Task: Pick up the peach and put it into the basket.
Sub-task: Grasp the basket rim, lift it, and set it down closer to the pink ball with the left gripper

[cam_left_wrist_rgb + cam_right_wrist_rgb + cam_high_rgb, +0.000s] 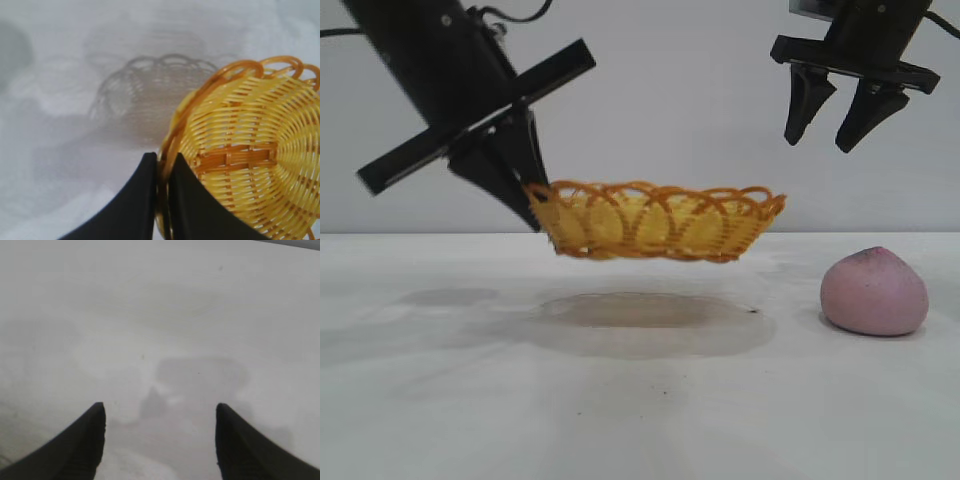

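Exterior: left gripper (532, 205) clamped tight on the rim at one end of the basket (660, 222), holding it in the air above the table (620, 400), shadow directly beneath. Peach (874, 291) on the table, off to the basket's right, well apart. Right gripper (835, 128) high above the peach, fingers spread, empty. Left wrist: fingers (135, 205) pinched on the basket (250, 150) rim, weave inside bare. Right wrist: fingers (85, 440) parted wide, nothing between, only table (160, 315) below.
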Available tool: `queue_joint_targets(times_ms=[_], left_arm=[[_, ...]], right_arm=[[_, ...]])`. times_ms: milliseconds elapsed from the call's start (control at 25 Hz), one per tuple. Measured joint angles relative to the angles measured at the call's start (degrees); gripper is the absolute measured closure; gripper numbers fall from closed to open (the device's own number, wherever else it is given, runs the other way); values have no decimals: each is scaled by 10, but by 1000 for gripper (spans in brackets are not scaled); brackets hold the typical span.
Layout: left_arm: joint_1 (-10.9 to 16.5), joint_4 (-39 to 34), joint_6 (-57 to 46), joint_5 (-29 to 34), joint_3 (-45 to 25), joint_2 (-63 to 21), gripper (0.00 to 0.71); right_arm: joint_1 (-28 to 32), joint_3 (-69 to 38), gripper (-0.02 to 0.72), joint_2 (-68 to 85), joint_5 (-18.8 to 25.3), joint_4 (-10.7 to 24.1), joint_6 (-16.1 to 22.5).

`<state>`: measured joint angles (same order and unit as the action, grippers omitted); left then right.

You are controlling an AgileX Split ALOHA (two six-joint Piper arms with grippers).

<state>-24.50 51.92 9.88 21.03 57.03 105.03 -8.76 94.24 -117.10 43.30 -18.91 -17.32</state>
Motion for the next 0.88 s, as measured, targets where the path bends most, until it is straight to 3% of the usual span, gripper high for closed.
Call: queue_joint_targets(times_ms=[240, 760, 880], left_arm=[[-5, 116, 84, -63, -32, 0, 710], [-5, 134, 95, -36, -32, 46, 710], [-5, 137, 95, -32, -32, 47, 596]], right_arm=[[0, 0, 248, 0, 0, -9, 0], [0, 0, 248, 0, 0, -11, 0], [0, 0, 248, 0, 0, -12, 0]])
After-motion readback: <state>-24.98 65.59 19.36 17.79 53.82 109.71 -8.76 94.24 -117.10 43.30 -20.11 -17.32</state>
